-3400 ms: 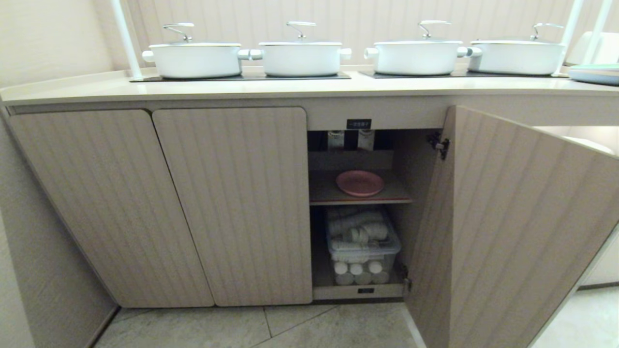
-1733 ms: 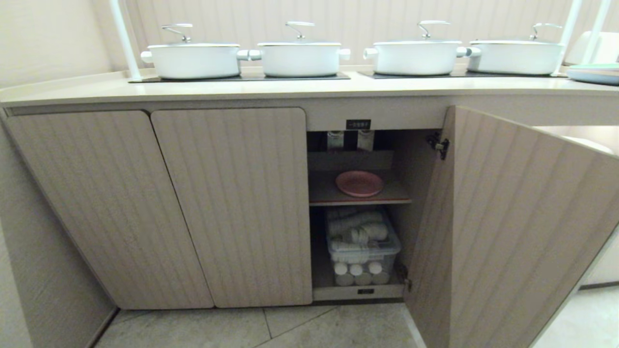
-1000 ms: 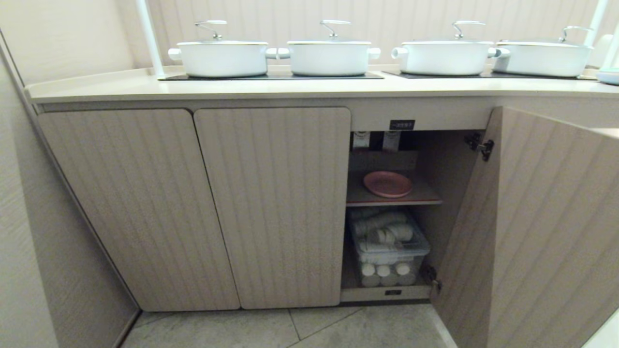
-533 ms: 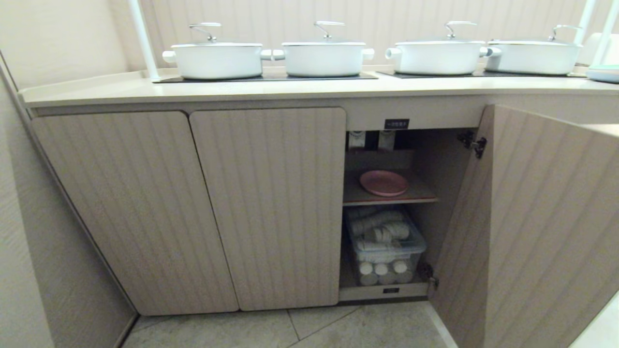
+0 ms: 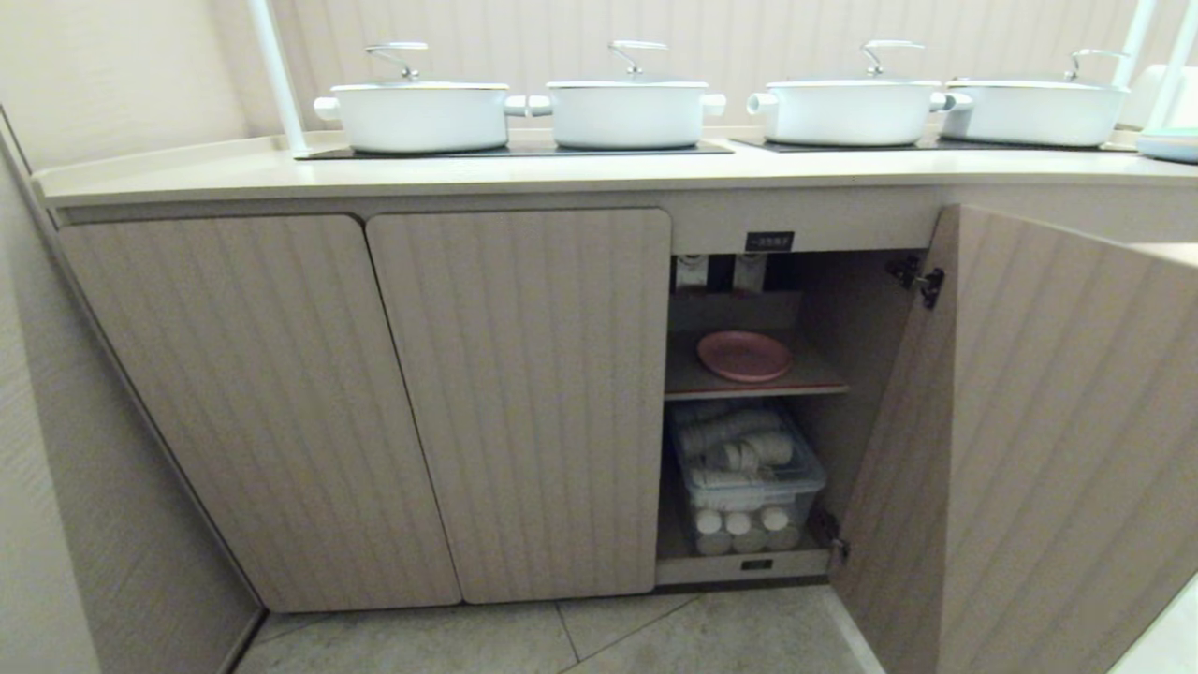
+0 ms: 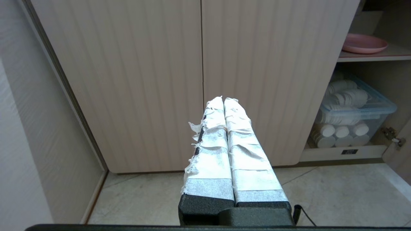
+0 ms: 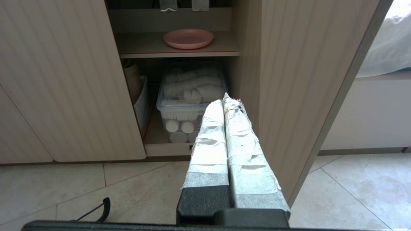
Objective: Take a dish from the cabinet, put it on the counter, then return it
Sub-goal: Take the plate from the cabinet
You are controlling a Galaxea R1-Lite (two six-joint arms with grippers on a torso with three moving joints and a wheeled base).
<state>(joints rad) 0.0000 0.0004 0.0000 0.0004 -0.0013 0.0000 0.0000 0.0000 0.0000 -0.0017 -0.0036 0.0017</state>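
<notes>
Plate (image 7: 188, 38): lying flat on the inner shelf (image 7: 179, 51) of the open cabinet (image 5: 749, 309), above and well ahead of both claws; round, so offering no long axis.
Right claw (image 7: 226, 99): pointing into the opening, taped fingers pressed together, gripping nothing; plate sitting higher and slightly to its left, door (image 7: 305, 80) swung open close on its right.
Left claw (image 6: 223, 100): likewise closed and empty, facing two shut doors (image 6: 202, 64); plate off far to its right.
Nearer arm: seemingly the right.
Table (image 5: 562, 173): waiting above, carrying four white pots (image 5: 627, 108); plate not yet taken.
</notes>
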